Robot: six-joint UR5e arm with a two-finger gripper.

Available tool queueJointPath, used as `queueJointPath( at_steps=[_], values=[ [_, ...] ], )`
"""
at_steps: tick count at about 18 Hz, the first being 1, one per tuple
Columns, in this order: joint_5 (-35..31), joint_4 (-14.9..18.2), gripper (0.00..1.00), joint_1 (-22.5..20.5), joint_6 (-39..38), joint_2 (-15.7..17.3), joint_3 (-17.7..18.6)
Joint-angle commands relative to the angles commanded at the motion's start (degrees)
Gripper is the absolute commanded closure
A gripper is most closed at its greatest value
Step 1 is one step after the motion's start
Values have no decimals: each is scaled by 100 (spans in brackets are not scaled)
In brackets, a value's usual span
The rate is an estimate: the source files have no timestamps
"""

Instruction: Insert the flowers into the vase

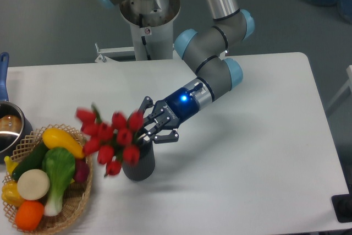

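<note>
Far to the claw's left a shiny metal pot with a blue handle point(6, 119) sits at the table edge; nearer, down and to its left, is a wicker basket point(82, 188) of colourful toy vegetables. Just left of the claw, the bunch of red closed tulip buds with green leaves point(110, 136) shows blurred and leaning away from it, stems down in the small dark grey ribbed vase point(139, 164), which stands just below the fingertips. The two-finger gripper on its blue-lit wrist point(152, 129) has its fingers spread beside the stems, gripping nothing. Judged from this, the release step is in hand; next the claw should back up and rightward without brushing the buds, since the bunch could tip
</note>
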State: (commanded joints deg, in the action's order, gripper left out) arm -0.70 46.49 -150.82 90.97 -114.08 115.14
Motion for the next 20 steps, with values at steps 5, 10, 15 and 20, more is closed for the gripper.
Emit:
queueJointPath(
  at_steps=[5,10,15,20],
  values=[
    [0,0,46,-26,9,17,0],
    [-61,0,0,-140,9,105,-70],
    [-131,-9,0,-202,61,299,-44],
    [-983,-9,0,-430,141,545,-166]
  ],
)
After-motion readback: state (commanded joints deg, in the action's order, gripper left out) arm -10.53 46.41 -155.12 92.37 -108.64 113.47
